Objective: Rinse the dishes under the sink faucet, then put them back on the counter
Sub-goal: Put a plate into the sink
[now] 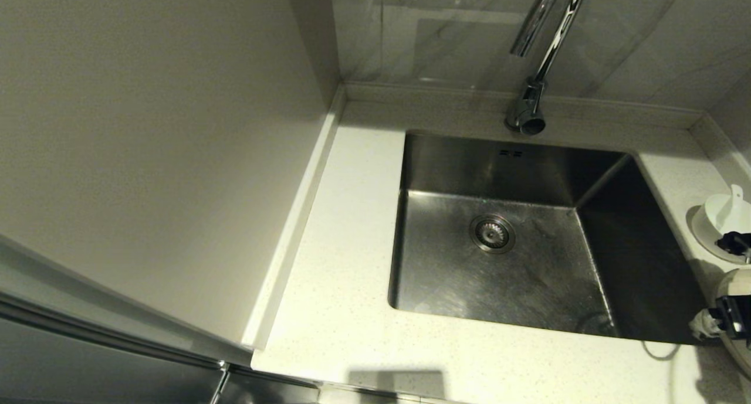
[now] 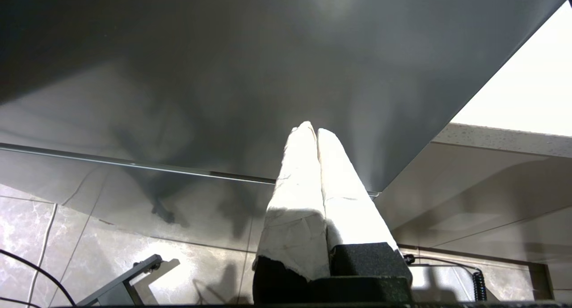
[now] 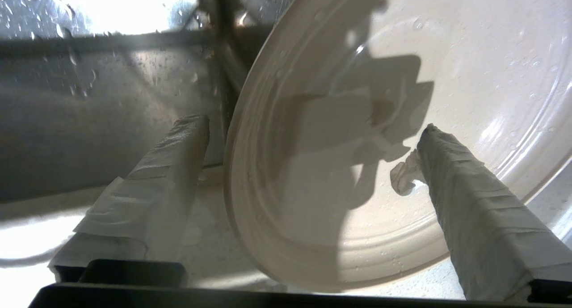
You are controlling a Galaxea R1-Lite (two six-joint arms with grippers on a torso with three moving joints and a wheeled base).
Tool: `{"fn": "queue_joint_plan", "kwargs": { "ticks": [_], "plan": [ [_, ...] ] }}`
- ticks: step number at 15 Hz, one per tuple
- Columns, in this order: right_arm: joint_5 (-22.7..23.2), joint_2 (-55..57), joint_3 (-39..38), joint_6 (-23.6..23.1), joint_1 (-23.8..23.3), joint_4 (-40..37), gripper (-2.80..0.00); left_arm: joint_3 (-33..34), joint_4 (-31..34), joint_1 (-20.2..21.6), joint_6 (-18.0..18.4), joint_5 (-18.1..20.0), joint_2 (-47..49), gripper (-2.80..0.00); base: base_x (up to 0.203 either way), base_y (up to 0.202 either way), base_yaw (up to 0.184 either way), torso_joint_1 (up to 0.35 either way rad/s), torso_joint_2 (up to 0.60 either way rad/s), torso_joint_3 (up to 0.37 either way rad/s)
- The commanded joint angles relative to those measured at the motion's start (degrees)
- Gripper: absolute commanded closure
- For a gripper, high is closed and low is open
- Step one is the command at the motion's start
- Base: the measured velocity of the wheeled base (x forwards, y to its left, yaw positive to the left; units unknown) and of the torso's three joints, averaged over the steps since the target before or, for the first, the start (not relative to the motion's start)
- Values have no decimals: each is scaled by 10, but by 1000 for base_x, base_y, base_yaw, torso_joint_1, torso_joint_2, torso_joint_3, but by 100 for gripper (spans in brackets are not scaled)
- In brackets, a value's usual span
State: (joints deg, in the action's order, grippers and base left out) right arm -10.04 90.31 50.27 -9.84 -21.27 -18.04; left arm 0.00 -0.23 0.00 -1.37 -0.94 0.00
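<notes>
Right gripper (image 3: 313,133): head view – only dark parts at the frame's right edge, above the counter (image 1: 328,310) right of the sink (image 1: 504,251); right wrist view – taped fingers (image 3: 156,183) spread wide, plate rim standing between them; whether either finger touches it, cannot tell.
Plate (image 3: 402,120): right wrist view – wet, cream-white, tilted up on edge, hollow face toward one finger, lower rim near the speckled counter beside the sink wall; head view – curved pale edge (image 1: 733,310) at the right border.
Bowl (image 1: 719,213): head view – small, white, upright on the counter's right side, beyond the plate.
Spoon (image 1: 730,202): head view – inside the bowl, long axis leaning, handle tip pointing up and away from the robot.
Faucet (image 1: 537,70): head view – behind the sink's back rim, spout arching out of frame and back over the basin, no water running.
Drain (image 1: 491,234): head view – round strainer in the bare basin floor.
Left gripper (image 2: 315,129): left wrist view – white-wrapped fingers pressed together, nothing held, hanging low before a grey cabinet front above a tiled floor.
</notes>
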Motion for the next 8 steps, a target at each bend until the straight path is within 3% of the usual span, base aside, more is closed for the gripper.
{"fn": "queue_joint_plan", "kwargs": {
  "ticks": [1,8],
  "plan": [
    [-1,-3,-4,-1,0,-1,0,0,0,0,0,0,-2,0,0,0,0,0,0,0],
    [-1,-10,-5,-1,0,-1,0,0,0,0,0,0,-2,0,0,0,0,0,0,0]
  ]
}}
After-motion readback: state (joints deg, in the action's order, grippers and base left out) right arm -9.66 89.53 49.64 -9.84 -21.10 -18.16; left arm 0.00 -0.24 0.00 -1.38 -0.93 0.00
